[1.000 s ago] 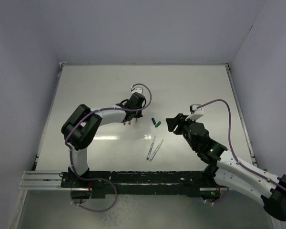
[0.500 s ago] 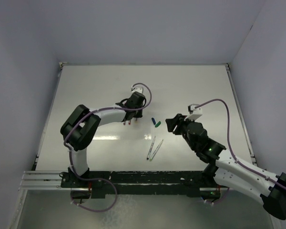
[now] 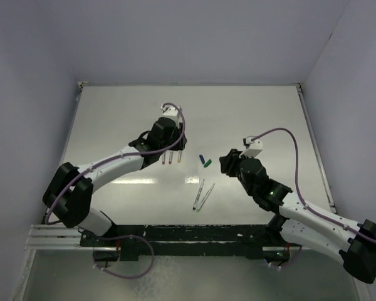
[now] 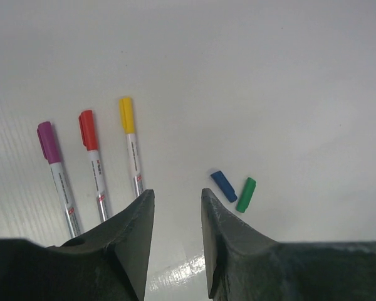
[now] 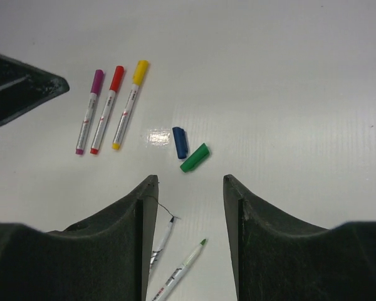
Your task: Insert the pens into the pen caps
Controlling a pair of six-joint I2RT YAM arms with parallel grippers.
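Three capped pens lie side by side: purple (image 4: 50, 157), red (image 4: 91, 150) and yellow (image 4: 130, 141). They also show in the top view (image 3: 170, 157). A loose blue cap (image 4: 224, 186) and green cap (image 4: 245, 194) lie next to each other, also in the right wrist view, blue (image 5: 180, 142) and green (image 5: 195, 157). Two uncapped pens (image 5: 165, 241) (image 5: 183, 266) lie nearer the arms (image 3: 202, 195). My left gripper (image 4: 177, 197) is open and empty above the capped pens. My right gripper (image 5: 188, 182) is open and empty, to the right of the uncapped pens and short of the caps.
The white table (image 3: 250, 119) has raised edges at left and right and purple-grey walls around it. The left gripper's finger (image 5: 25, 88) shows at the upper left of the right wrist view.
My left arm has swung out to the left and its gripper has risen above the three capped pens. My right gripper has hardly moved.
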